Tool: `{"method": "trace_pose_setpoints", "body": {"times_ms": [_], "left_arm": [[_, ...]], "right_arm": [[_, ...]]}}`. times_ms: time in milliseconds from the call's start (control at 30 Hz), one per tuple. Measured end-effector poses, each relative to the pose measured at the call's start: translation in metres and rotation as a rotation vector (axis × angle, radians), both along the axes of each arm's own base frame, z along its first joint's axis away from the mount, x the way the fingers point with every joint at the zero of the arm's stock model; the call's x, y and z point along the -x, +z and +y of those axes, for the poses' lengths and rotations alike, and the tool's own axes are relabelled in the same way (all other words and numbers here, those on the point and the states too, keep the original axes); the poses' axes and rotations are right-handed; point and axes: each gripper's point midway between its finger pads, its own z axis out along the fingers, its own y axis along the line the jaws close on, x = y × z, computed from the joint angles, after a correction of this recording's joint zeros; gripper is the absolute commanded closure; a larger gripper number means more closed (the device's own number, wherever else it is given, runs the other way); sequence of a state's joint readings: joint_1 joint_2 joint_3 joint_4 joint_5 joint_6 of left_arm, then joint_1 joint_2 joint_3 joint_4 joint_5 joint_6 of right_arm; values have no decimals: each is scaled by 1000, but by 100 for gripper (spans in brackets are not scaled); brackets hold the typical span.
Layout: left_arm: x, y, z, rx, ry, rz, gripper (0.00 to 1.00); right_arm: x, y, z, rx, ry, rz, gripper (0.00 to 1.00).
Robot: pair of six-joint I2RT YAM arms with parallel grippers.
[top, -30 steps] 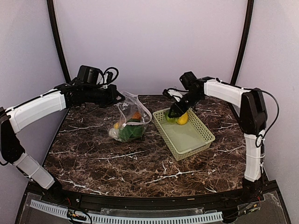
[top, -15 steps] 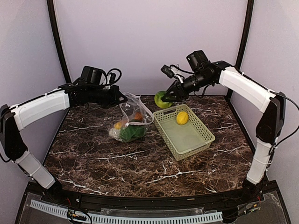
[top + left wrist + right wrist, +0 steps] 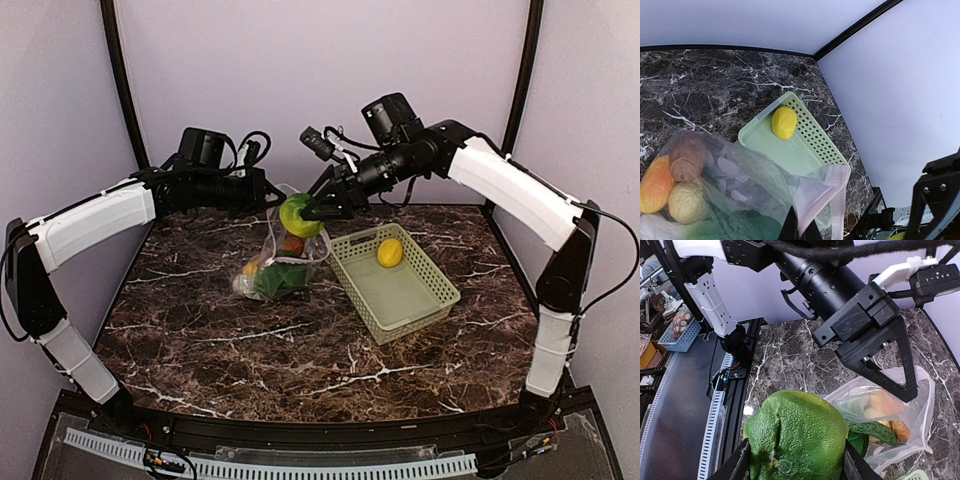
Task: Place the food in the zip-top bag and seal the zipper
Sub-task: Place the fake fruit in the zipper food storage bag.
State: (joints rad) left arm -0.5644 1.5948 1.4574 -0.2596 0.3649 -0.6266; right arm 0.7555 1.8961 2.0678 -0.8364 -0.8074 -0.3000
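The clear zip-top bag (image 3: 282, 256) lies left of centre, its mouth lifted. My left gripper (image 3: 270, 192) is shut on the pink zipper strip (image 3: 839, 176) at the mouth's edge. Through the plastic show an orange-yellow piece (image 3: 655, 183), a red-brown piece (image 3: 688, 155), a pale yellow piece (image 3: 687, 201) and a dark green vegetable (image 3: 871, 430). My right gripper (image 3: 306, 214) is shut on the green pepper (image 3: 797, 439), which hangs just over the bag's mouth. A yellow lemon (image 3: 390, 252) lies in the basket.
The light green lattice basket (image 3: 412, 296) sits right of the bag, holding only the lemon. The dark marble table (image 3: 300, 350) is ringed by purple walls and two black posts (image 3: 118, 70). The left arm's black wrist (image 3: 840, 290) is close to the left of the pepper.
My right gripper lifted the green pepper out of the basket and carried it left to just above the bag's mouth. The left gripper kept its hold on the bag, barely shifting.
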Motion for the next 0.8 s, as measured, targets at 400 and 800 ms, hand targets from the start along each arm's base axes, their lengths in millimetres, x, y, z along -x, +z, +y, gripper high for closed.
{"method": "trace_pose_setpoints", "body": {"times_ms": [400, 800], "left_arm": [[9, 12, -10, -17, -63, -37, 99], [9, 10, -9, -26, -61, -35, 99]], "right_arm": [[-47, -64, 17, 150, -131, -11, 49], [-58, -66, 20, 207, -227, -89, 1]]}}
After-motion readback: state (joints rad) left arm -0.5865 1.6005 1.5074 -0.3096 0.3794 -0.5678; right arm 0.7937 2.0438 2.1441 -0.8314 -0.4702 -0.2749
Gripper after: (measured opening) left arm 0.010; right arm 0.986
